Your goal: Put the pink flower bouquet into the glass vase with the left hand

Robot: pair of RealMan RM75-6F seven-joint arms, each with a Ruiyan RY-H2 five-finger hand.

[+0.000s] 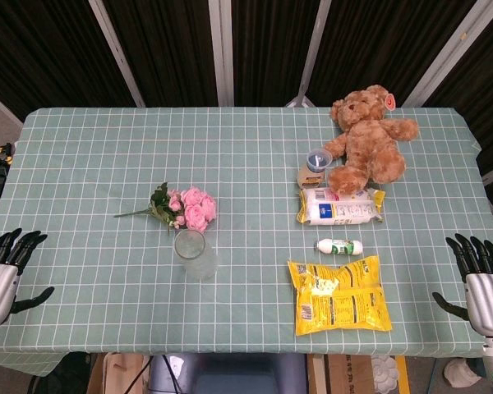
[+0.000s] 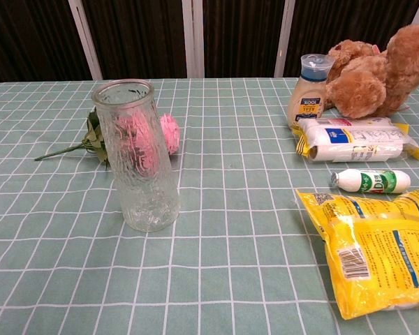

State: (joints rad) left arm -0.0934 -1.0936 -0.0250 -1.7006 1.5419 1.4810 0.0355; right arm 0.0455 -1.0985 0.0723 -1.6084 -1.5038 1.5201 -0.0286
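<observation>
The pink flower bouquet (image 1: 186,207) lies on its side on the checked tablecloth, green stem pointing left. In the chest view the bouquet (image 2: 169,132) shows partly behind the glass. The glass vase (image 1: 194,254) stands upright and empty just in front of the blooms; the chest view shows the vase (image 2: 136,165) close up. My left hand (image 1: 3,277) hovers at the table's left front corner, fingers spread, holding nothing, far from the bouquet. My right hand (image 1: 481,279) hangs at the right front edge, fingers apart and empty. Neither hand appears in the chest view.
On the right half lie a yellow snack bag (image 1: 338,294), a small white bottle (image 1: 338,246), a white wipes pack (image 1: 339,206) and a blue-capped jar (image 1: 314,167). A brown teddy bear (image 1: 367,138) sits at the back right.
</observation>
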